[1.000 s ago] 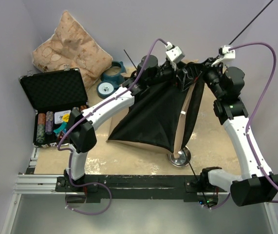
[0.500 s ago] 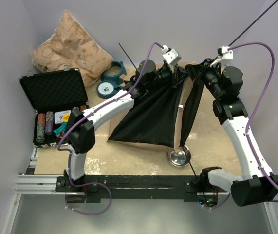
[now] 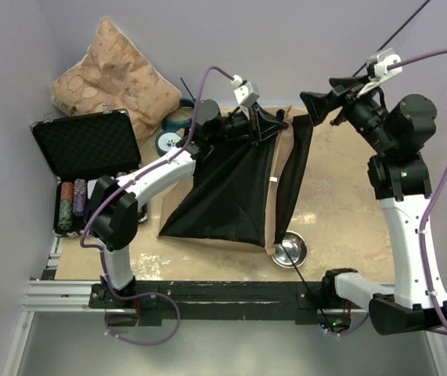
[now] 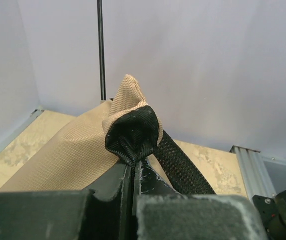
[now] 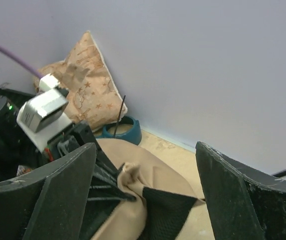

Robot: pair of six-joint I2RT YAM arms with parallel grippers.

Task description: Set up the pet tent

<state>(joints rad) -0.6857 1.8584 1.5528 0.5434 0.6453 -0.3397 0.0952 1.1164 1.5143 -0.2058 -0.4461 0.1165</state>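
The pet tent [image 3: 227, 192] lies slumped on the table, its black lining up and a tan panel [image 3: 291, 160] along its right side. My left gripper [image 3: 268, 125] is shut on a bunched peak of tan and black fabric [image 4: 131, 131], which it holds up off the table; the jaws [image 4: 133, 167] are pressed together on it. My right gripper [image 3: 317, 106] hovers open to the right of that peak, touching nothing. Through its spread fingers [image 5: 235, 200] I see the tan fabric [image 5: 158, 167]. A thin dark pole [image 4: 100, 50] rises behind the peak.
A star-patterned pillow [image 3: 109, 74] leans in the back left corner. In front of it, an open black case [image 3: 88, 145] holds poker chips [image 3: 70, 200]. A teal bowl [image 3: 178, 119] sits by the pillow, and a steel bowl [image 3: 288, 251] by the tent's near corner. Another pole [image 3: 395, 35] slants up at the back right.
My left gripper closed on the tent's top and carried it left. My right gripper let go, opened wide and drew back to the right.
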